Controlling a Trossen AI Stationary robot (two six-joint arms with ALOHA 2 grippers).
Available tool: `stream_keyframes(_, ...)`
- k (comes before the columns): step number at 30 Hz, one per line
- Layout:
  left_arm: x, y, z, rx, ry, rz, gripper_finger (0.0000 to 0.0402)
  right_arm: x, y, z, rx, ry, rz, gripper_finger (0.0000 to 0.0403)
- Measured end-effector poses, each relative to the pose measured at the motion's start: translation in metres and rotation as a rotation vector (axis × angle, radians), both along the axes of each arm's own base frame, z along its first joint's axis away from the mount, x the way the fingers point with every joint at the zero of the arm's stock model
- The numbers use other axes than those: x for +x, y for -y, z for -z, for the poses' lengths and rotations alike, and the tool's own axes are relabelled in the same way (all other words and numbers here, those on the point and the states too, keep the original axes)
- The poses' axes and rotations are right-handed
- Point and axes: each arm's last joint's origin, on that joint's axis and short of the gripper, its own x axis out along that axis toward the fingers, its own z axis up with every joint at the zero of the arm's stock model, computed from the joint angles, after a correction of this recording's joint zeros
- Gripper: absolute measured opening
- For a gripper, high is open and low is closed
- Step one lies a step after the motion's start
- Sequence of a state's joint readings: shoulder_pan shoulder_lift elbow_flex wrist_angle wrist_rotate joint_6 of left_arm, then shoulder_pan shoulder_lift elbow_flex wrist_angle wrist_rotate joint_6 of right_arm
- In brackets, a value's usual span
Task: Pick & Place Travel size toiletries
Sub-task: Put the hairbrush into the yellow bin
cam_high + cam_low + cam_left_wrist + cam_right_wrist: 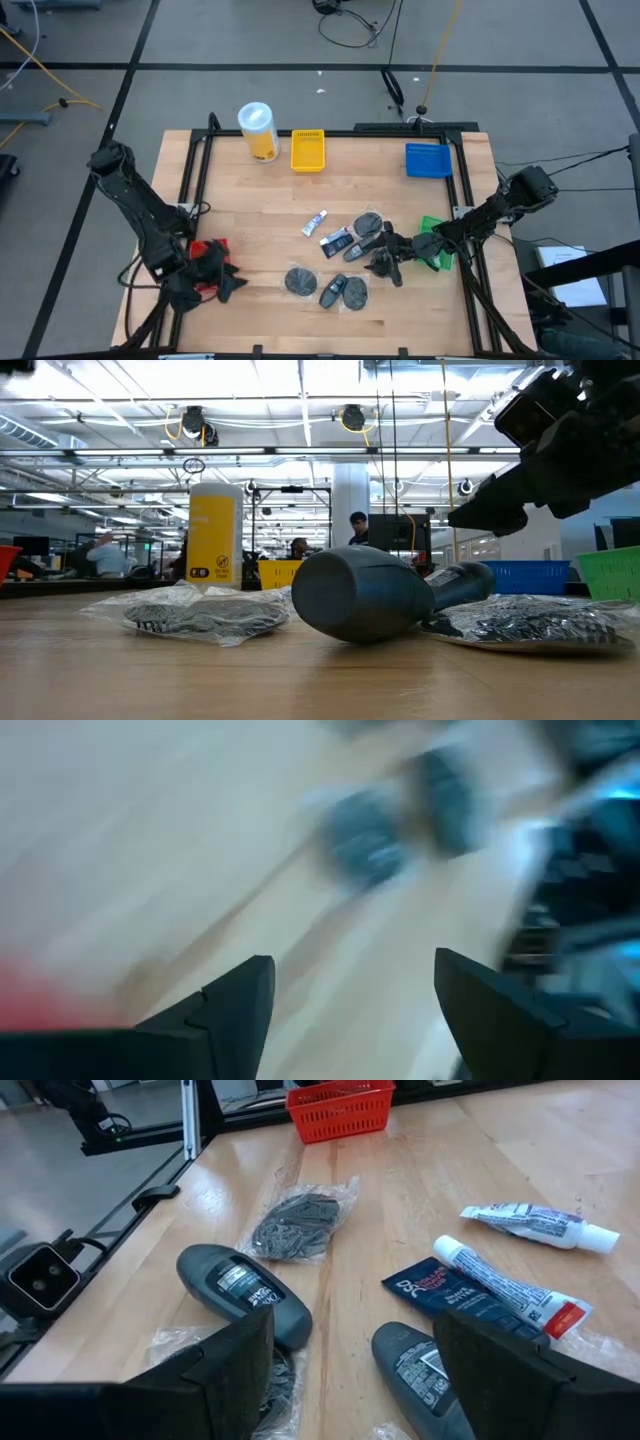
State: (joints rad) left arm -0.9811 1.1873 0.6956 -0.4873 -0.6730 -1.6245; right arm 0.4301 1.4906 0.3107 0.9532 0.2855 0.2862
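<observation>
Toiletries (340, 262) lie loose mid-worktop (260, 225), none binned yet. Right gripper (385, 262) hovers over cluster's right edge, fingers (235, 1370) wide, empty, likely lining up pick. Left gripper (222, 280) by red tray (207, 249), fingers (230, 1005) spread, empty.

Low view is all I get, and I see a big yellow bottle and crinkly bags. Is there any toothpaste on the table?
Observer: Yes, two white tubes lie beside the bags.
Operator: Where's the left arm?
Observer: Its left gripper is open, next to a red tray near the table's left edge.
Operator: Is the other one holding something?
Observer: No, the right gripper is open and empty, over the dark oblong packs.
</observation>
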Motion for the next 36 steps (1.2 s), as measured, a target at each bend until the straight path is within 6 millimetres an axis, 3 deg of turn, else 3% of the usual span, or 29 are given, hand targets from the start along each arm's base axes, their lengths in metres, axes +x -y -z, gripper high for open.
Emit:
stream_keyframes(6, 0.03, 0.013, -0.017, 0.4, 0.306, 0.18, 0.0271, 0.0, -0.001, -0.001, -0.031, 0.02, -0.016, 0.0265)
stream_keyframes(10, 0.053, 0.011, -0.016, 0.653, 0.351, 0.184, 0.0271, -0.002, -0.006, -0.002, -0.056, 0.025, -0.048, 0.0265)
stream_keyframes(14, 0.081, -0.001, -0.007, 0.779, 0.329, 0.139, 0.0271, -0.004, -0.009, -0.003, -0.087, 0.042, -0.044, 0.0265)
stream_keyframes(19, 0.115, -0.021, 0.011, 0.833, 0.281, 0.103, 0.0271, -0.005, -0.012, -0.003, -0.125, 0.051, -0.049, 0.0265)
stream_keyframes(26, 0.154, -0.043, 0.036, 0.79, 0.322, 0.197, 0.0271, 0.0, -0.028, -0.01, -0.157, 0.082, -0.108, 0.0265)
stream_keyframes(36, 0.166, -0.051, 0.06, 0.781, 0.286, 0.264, 0.0271, 0.024, -0.059, 0.001, -0.24, -0.034, -0.31, 0.0265)
